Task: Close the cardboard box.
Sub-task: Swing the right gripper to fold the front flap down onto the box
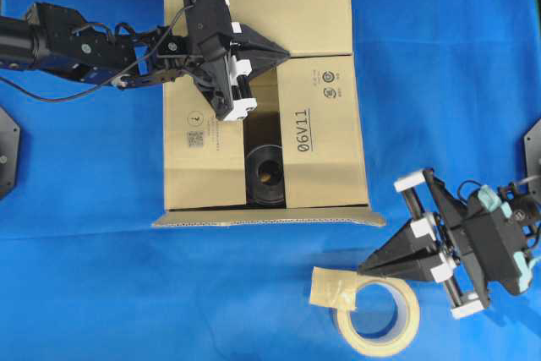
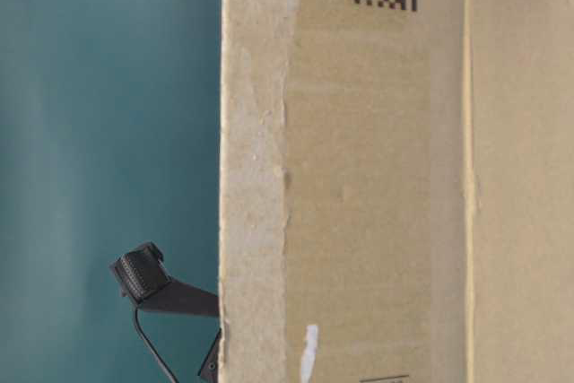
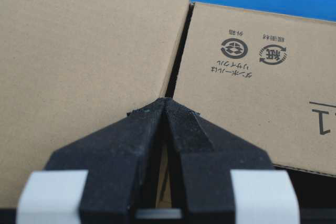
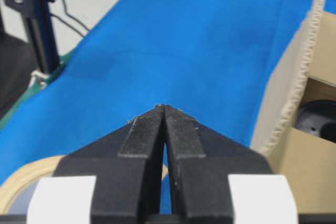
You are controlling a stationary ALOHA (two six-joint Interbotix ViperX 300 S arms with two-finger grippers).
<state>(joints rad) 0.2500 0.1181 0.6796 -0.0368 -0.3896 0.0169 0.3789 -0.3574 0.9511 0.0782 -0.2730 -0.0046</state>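
The cardboard box [image 1: 325, 154] stands at the middle back of the blue cloth. Its far flap [image 1: 287, 14], left flap [image 1: 203, 158] and right flap [image 1: 325, 107] printed "06V11" lie folded in. The near flap [image 1: 270, 220] stands up, seen edge-on. A gap between the side flaps shows a black round object [image 1: 269, 173] inside. My left gripper [image 1: 283, 57] is shut and empty, its tips at the seam between the far flap [image 3: 89, 61] and the right flap [image 3: 252, 77]. My right gripper [image 1: 363, 270] is shut and empty, low over the cloth to the front right of the box.
A tan tape roll [image 1: 378, 314] lies on the cloth just under and in front of the right gripper, with its rim [image 4: 21, 182] showing in the right wrist view. The near flap's corrugated edge [image 4: 294, 98] rises to that gripper's right. The box side [image 2: 359, 177] fills the right part of the table-level view.
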